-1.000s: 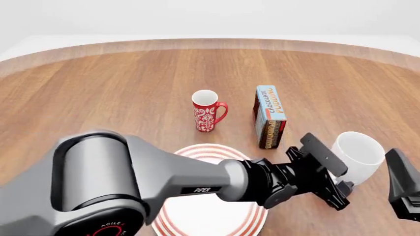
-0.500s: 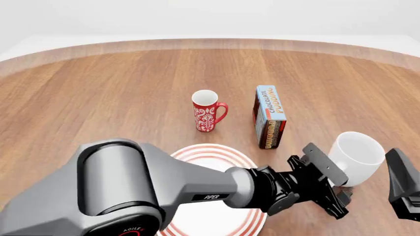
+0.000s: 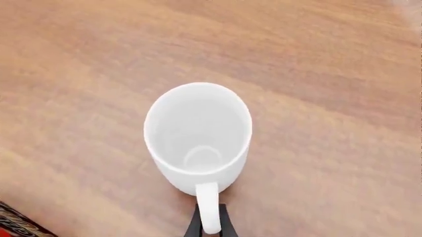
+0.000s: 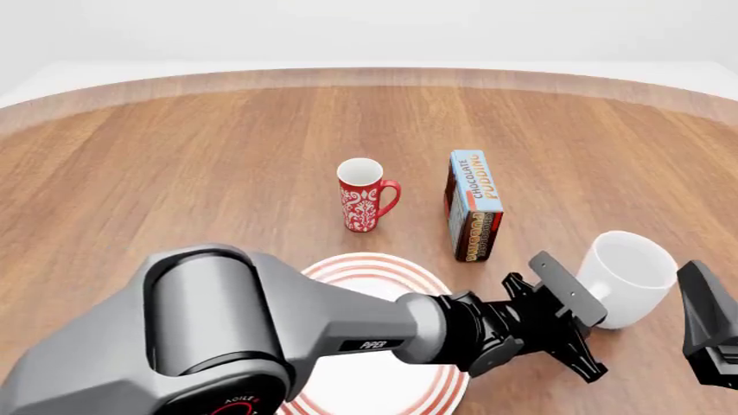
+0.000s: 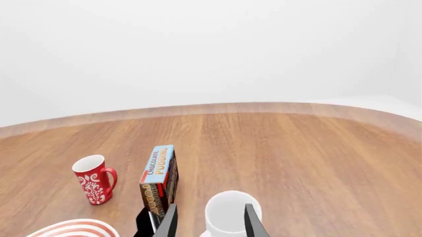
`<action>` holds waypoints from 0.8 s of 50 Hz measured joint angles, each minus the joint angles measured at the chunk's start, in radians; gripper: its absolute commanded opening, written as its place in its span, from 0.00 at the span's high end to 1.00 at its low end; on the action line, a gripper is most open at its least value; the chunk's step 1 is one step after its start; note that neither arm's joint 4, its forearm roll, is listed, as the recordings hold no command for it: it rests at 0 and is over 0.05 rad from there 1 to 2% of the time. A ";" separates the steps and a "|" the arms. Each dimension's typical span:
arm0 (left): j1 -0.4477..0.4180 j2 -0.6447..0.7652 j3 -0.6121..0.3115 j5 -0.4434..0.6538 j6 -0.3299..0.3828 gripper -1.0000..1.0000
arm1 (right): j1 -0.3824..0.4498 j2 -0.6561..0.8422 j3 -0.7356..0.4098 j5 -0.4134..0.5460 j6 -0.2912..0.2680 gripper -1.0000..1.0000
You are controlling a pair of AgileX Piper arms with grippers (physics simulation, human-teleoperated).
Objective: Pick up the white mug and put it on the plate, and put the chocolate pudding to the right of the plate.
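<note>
The white mug [image 4: 628,275] is being gripped by its handle between the closed fingers of the left gripper [image 4: 590,333], near the table's front right edge, tilted and apparently being lifted; it is not yet on the plate [image 4: 346,268]. The plate is lying at the front edge, partly hidden by the left arm. The chocolate pudding [image 4: 473,206] is standing upright behind the plate, untouched, and neither placement is finished yet. The right gripper [image 5: 209,222] is being held apart in front of the mug.
</note>
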 measured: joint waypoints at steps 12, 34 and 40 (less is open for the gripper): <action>-0.001 -0.018 0.024 -0.013 0.005 1.00 | 0.001 0.000 0.000 0.000 -0.001 0.00; 0.018 -0.086 0.106 -0.062 0.023 1.00 | 0.000 0.000 0.000 -0.001 -0.005 0.00; 0.026 -0.105 0.129 -0.075 0.022 1.00 | 0.000 0.000 0.000 -0.001 -0.005 0.00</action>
